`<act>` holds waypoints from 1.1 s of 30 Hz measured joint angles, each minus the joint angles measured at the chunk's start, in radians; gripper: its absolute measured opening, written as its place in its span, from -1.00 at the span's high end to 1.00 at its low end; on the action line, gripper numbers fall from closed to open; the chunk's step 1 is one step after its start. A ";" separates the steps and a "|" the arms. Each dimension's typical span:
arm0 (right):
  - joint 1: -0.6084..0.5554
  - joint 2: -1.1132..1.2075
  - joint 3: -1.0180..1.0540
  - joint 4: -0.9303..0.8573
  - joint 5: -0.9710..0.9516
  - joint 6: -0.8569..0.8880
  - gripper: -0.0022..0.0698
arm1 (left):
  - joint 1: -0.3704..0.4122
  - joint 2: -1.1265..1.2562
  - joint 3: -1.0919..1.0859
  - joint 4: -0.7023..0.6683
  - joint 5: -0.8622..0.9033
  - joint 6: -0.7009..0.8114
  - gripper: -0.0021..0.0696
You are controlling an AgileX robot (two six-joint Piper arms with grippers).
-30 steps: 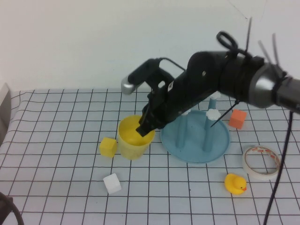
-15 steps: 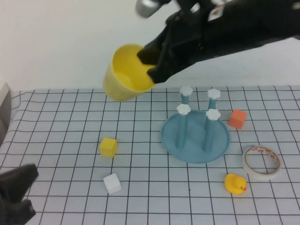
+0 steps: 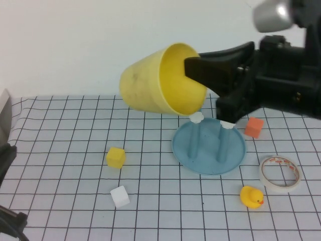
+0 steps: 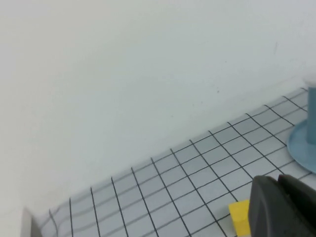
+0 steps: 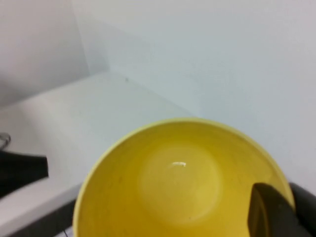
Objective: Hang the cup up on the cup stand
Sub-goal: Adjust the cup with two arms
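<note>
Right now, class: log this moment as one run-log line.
right gripper: shut on cup, airborne, tipped sideways | cup stand: empty | left gripper: shut, raised

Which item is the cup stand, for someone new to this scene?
On the checkered table, look right of centre, under the yellow cup held in the right end effector. The cup stand is the round blue dish with upright, white-capped pegs, unlike the flat tape roll nearby.

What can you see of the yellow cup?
The cup is plain yellow, plastic-looking, with no handle and wider at the rim. It is lifted off the table, tipped on its side, its mouth facing the right gripper, which is shut on its rim. It hangs above the cup stand, not touching it. Inside it looks empty.
</note>
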 joint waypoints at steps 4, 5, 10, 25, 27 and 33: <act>0.000 -0.054 0.077 0.237 -0.013 -0.180 0.89 | 0.000 0.000 0.000 -0.053 0.074 0.143 0.95; 0.000 -0.066 0.093 0.267 -0.008 -0.213 0.89 | 0.000 0.000 0.000 -0.063 0.117 0.164 0.95; 0.000 -0.113 0.146 0.310 0.049 -0.266 0.89 | 0.000 0.000 0.000 -0.196 0.332 0.106 0.95; 0.000 -0.163 0.153 0.314 0.110 -0.407 0.89 | 0.000 0.000 0.000 -0.280 0.533 -1.000 0.59; 0.000 -0.163 0.153 0.314 0.110 -0.441 0.89 | 0.000 0.000 0.000 -0.280 0.539 -1.111 0.21; 0.000 -0.163 0.153 0.314 0.134 -0.554 0.89 | 0.000 0.000 0.000 -0.280 0.539 -1.311 -0.60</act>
